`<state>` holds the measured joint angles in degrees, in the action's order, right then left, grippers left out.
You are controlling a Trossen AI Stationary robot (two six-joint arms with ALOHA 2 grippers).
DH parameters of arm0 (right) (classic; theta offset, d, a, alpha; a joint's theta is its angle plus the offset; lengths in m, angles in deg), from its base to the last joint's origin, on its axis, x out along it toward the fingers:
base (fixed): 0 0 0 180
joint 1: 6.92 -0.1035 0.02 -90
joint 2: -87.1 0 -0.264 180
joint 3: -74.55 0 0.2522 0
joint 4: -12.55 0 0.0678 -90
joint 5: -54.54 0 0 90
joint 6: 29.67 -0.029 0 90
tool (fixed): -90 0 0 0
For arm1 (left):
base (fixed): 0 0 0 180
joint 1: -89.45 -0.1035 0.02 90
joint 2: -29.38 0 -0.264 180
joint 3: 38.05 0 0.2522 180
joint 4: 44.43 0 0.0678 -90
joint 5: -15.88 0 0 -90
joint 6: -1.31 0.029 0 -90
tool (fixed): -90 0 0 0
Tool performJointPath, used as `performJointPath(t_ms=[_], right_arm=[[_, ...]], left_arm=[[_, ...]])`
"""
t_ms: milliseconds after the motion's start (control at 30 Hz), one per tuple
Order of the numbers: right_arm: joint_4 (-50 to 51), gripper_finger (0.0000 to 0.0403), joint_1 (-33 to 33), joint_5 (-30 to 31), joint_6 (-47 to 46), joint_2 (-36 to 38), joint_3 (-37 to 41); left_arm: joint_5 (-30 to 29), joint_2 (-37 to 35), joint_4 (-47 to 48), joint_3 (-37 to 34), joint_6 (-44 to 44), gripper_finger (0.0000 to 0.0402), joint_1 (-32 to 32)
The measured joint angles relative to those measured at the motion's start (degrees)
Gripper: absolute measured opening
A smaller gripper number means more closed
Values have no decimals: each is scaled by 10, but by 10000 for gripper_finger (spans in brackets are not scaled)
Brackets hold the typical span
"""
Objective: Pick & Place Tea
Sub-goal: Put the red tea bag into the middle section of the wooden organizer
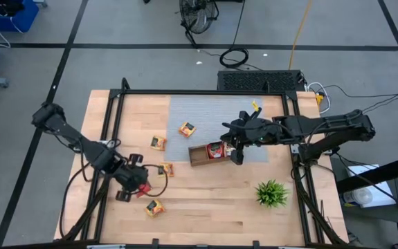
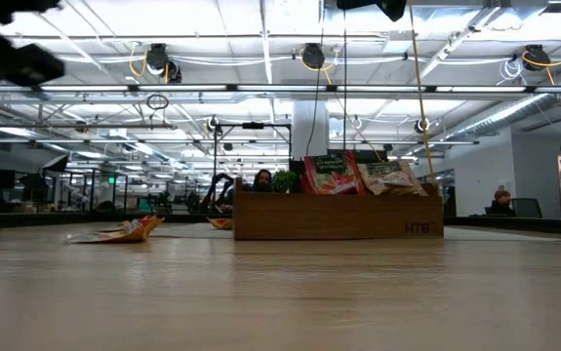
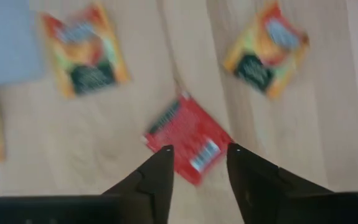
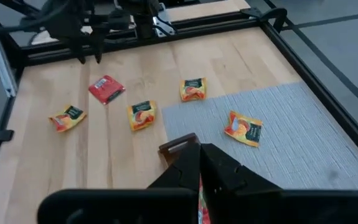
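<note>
My left gripper [image 1: 135, 181] [image 3: 200, 155] is open and hovers over a red tea sachet [image 1: 144, 187] [image 3: 188, 134] that lies flat on the wood, its fingers standing to either side of the sachet's near corner. Orange-yellow sachets lie flat around it [image 1: 166, 169] [image 1: 154, 207] [image 1: 158, 142], and one [image 1: 187, 128] lies on the grey mat. My right gripper [image 1: 234, 153] [image 4: 198, 150] is shut, raised above the right end of the brown wooden tray [image 1: 200, 158] [image 2: 339, 216]. A red sachet [image 2: 333, 175] and a pale sachet [image 2: 389, 177] stand in the tray. My right gripper shows a thin red-orange sliver [image 4: 200, 196] between its shut fingers, far back from the tips. I cannot tell whether that is a sachet held edge-on or the tray's contents seen through the gap.
A spiky green plant [image 1: 272, 193] stands near the table's near right corner. The grey mat [image 1: 212, 111] covers the far middle of the table. Black frame rails [image 1: 115, 124] run along the table's sides. Bare wood lies between the tray and the near edge.
</note>
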<state>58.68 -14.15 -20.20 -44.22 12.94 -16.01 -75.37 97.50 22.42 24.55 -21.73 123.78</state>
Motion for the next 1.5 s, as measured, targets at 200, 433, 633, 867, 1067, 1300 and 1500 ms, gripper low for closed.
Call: performJointPath(t_ms=[200, 433, 633, 867, 1067, 1300, 1500], right_arm=[[21, 8, 0, 27, -15, 0, 0], [31, 9, 0, 27, -17, -5, 0], [30, 8, 1, 27, -28, -5, 0], [30, 8, 1, 27, -28, -4, 0], [11, 8, 0, 26, -28, -4, 0], [6, 8, 0, 25, -27, -4, 0], [11, 8, 0, 25, -28, -4, 0]], left_arm=[[-16, 5, -9, -27, 15, 206, 45], [-82, 57, -13, -60, 33, 240, 111], [-75, 96, -86, -100, 35, 231, 136], [-74, 126, -125, -135, 19, 213, 153], [-65, 130, -176, -154, 47, 178, 153], [-40, 132, -209, -154, 32, 87, 152], [-33, 134, -174, -128, -26, 49, 152]])
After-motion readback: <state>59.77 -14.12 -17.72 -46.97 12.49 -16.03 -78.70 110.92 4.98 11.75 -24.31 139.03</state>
